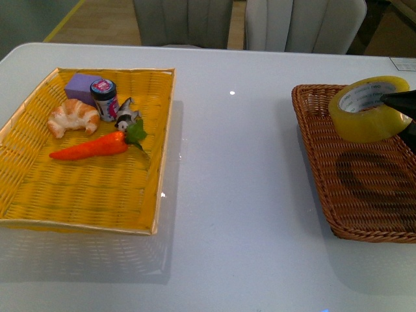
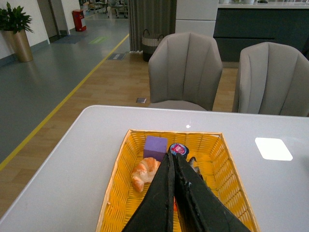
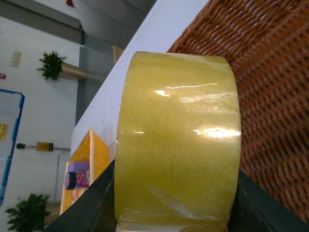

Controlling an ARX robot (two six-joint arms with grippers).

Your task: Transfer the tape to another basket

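Yellowish glossy film fills the grip of my right gripper, which pinches the tape across its width, one jaw on each flat side face. The roll hangs tilted, clear above the brown wicker basket, with its shadow on the weave. I judge it light and stiff but slick on the wound face, so those flat sides are the safest hold. My left gripper hangs pressed together, empty, back from the yellow basket, on its near side.

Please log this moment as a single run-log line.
right gripper: shut on tape | tape: lifted above brown basket | left gripper: shut, empty
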